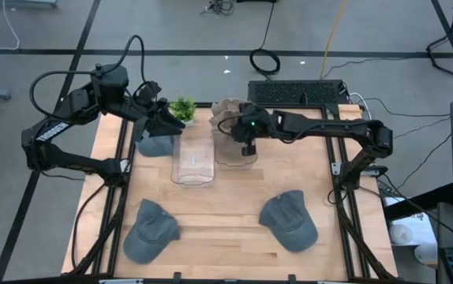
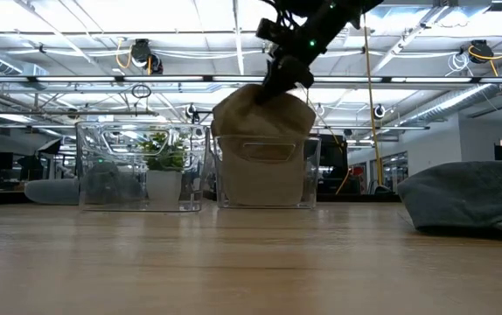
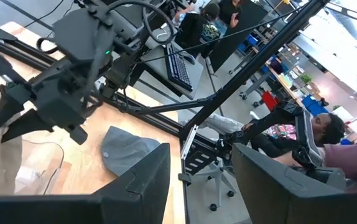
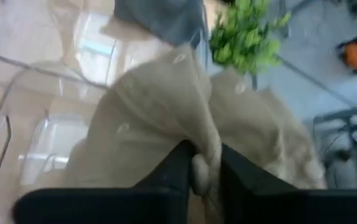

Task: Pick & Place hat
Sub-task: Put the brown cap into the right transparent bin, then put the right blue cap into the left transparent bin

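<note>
A tan hat (image 1: 225, 109) hangs from my right gripper (image 1: 242, 130) over the right clear bin (image 1: 236, 156). In the low view the tan hat (image 2: 264, 122) droops with its lower part inside that bin's rim (image 2: 264, 144). My right gripper (image 4: 202, 163) is shut on it. My left gripper (image 1: 163, 120) hovers open near the far left, above a grey hat (image 1: 154, 145) that lies flat on the table beside the left clear bin (image 1: 193, 162). In the left wrist view my left gripper (image 3: 200, 155) points across the table and touches nothing. My right gripper pinches a bunched fold of the tan hat's crown (image 4: 198, 140) between its two fingers (image 4: 177, 167), several layers gathered. It comes from above, slanting in from the table's right. The hat hangs slack below the fingers, its lower part (image 2: 264, 162) dipping into the right bin.
Two more grey hats lie on the near part of the table, one at the left (image 1: 151, 230) and one at the right (image 1: 290, 222). A small potted plant (image 1: 183, 109) stands at the far edge behind the bins. A keyboard (image 1: 297, 92) sits beyond the table.
</note>
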You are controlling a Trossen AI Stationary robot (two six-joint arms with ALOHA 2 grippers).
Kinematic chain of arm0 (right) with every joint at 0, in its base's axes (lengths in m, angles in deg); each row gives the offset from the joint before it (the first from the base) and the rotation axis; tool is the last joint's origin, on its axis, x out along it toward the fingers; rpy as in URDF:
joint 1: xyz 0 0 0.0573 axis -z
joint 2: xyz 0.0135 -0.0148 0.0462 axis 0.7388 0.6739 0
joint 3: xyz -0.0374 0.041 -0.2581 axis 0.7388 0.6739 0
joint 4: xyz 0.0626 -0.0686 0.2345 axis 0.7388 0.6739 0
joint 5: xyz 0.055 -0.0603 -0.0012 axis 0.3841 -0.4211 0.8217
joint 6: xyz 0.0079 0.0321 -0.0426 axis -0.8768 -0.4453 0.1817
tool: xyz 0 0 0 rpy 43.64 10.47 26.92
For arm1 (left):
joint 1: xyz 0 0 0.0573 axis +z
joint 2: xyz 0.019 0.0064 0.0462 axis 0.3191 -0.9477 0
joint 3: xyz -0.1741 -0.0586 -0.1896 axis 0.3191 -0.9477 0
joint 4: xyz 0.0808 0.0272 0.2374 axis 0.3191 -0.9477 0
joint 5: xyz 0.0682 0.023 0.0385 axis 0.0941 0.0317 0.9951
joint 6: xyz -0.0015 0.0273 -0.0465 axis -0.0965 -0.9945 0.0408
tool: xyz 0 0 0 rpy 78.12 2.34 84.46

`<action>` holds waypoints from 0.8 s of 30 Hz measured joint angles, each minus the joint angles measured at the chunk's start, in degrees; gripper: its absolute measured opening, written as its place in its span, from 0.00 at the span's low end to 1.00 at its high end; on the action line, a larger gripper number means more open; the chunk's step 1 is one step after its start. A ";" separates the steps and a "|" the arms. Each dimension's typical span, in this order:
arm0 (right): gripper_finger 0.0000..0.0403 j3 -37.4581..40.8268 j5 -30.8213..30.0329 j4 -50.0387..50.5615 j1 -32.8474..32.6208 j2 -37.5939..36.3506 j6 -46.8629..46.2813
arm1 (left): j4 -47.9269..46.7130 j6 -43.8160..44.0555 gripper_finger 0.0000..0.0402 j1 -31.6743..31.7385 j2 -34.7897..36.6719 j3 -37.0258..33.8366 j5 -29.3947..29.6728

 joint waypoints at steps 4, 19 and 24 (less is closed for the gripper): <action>0.29 0.00 1.57 -0.25 -0.48 -0.36 -0.93 | -0.04 0.62 0.45 0.00 -0.02 0.00 -1.11; 0.70 -0.03 -6.62 3.01 -2.39 -3.24 -4.92 | -0.46 0.27 0.45 0.00 -0.02 0.00 -1.96; 0.74 -0.02 -9.69 0.53 -3.52 -6.57 -2.83 | -0.46 -0.06 0.45 0.00 -0.02 0.00 -1.97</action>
